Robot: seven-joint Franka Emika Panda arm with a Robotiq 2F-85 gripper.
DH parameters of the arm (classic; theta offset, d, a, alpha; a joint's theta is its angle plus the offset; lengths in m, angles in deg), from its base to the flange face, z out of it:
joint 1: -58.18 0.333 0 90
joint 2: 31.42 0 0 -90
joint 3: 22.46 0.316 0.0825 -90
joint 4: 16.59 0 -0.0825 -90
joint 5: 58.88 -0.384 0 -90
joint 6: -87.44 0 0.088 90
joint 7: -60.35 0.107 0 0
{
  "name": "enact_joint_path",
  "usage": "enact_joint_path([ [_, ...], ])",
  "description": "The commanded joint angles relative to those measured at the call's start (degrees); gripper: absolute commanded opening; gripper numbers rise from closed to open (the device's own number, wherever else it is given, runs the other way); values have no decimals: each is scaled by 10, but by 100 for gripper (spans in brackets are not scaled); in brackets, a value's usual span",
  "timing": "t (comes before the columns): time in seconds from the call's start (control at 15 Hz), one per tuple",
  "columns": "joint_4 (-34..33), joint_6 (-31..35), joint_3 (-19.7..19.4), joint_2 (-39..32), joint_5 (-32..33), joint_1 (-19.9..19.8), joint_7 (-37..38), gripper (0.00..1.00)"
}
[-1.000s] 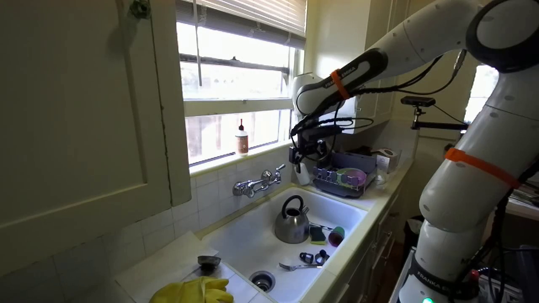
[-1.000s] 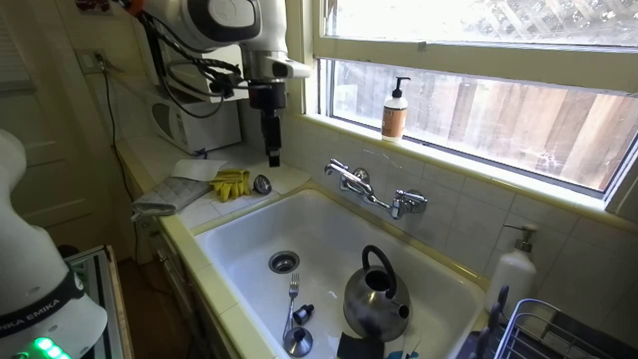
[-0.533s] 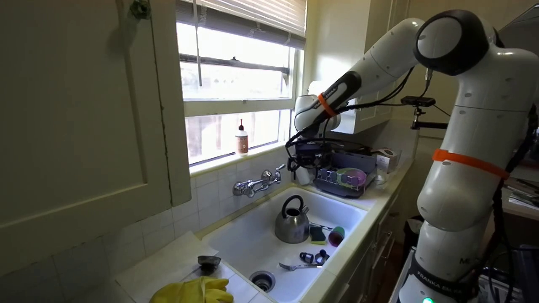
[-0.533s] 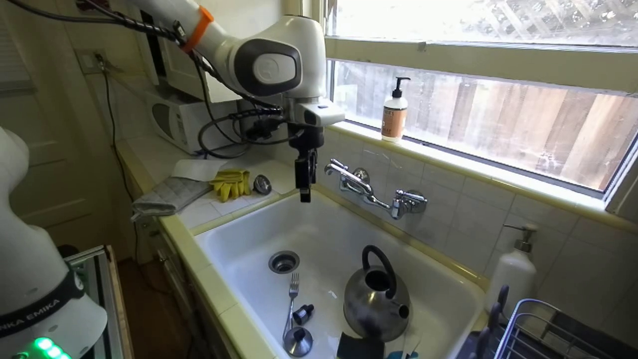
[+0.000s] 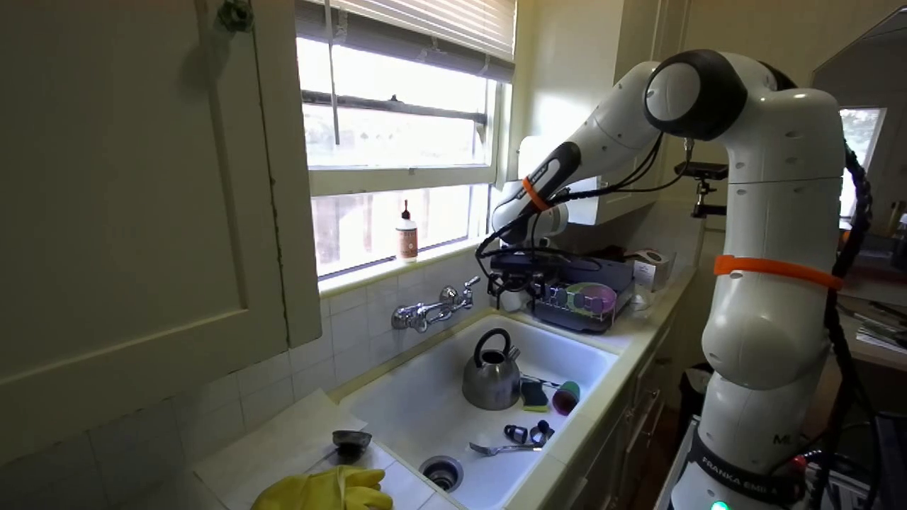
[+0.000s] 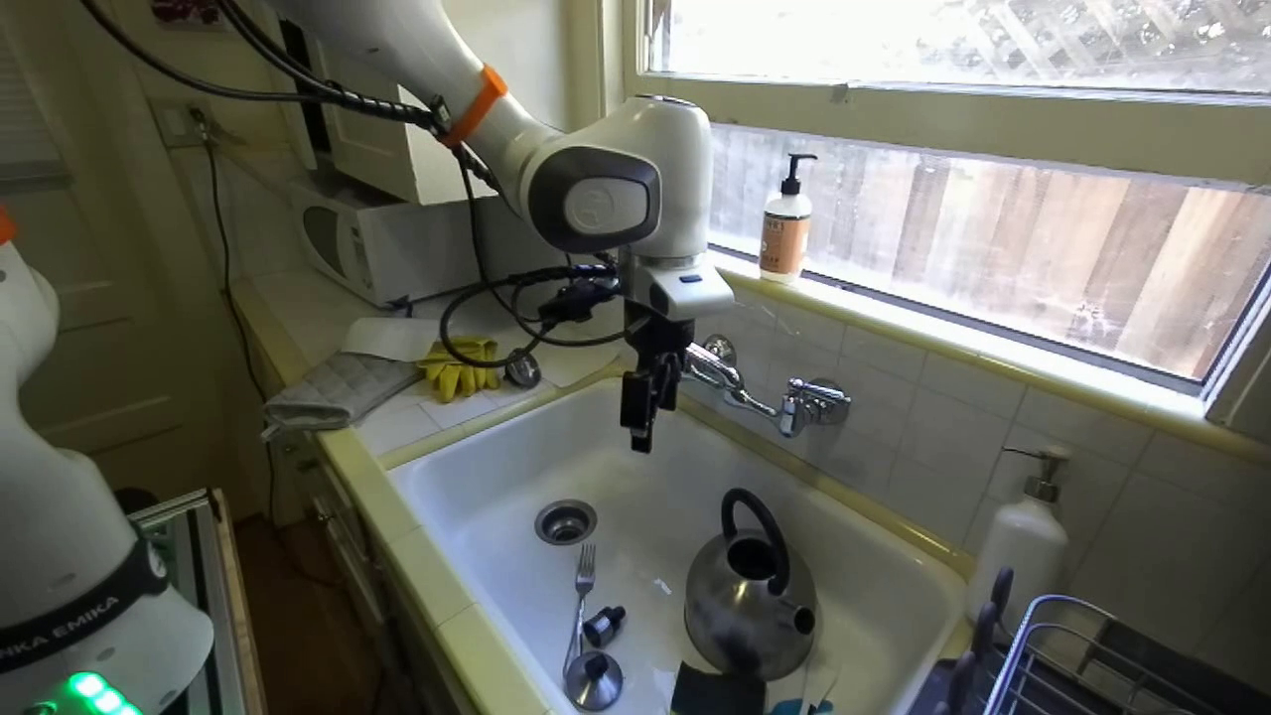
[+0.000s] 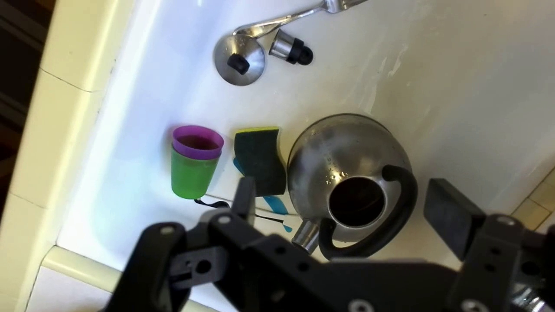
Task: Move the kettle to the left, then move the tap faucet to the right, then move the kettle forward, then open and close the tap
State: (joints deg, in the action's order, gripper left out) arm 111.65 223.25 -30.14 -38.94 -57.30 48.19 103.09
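The shiny grey kettle with its dark arched handle stands upright in the sink, also seen in an exterior view and the wrist view. The chrome tap faucet is on the tiled wall above the sink; in an exterior view my gripper hides its spout end. My gripper is over the sink, above the kettle and apart from it. In the wrist view the gripper is open and empty, with the kettle's handle and opening showing between its fingers.
In the white sink lie a fork, small metal-and-black items, a dark sponge and stacked cups. A dish rack and yellow gloves flank the sink. A bottle stands on the sill.
My arm has moved out over the sink and my gripper has come down, in front of the tap's spout in an exterior view. The kettle and the tap have not moved.
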Motion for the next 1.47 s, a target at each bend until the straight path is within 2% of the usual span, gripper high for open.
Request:
enact_joint_path([
  [0.0,-5,-2,-12,-4,-5,12,-2,100],
  [0.13,-7,-3,-12,-5,-6,12,-2,100],
  [0.27,-30,38,-25,-47,17,22,107,100],
  [0.47,-60,78,-36,-97,1,29,177,100],
  [0.6,-75,114,-38,-129,-24,29,196,100],
  [0.93,-114,205,-32,-205,-96,16,173,100],
  [1.4,-158,256,-15,-272,-167,-9,110,100],
])
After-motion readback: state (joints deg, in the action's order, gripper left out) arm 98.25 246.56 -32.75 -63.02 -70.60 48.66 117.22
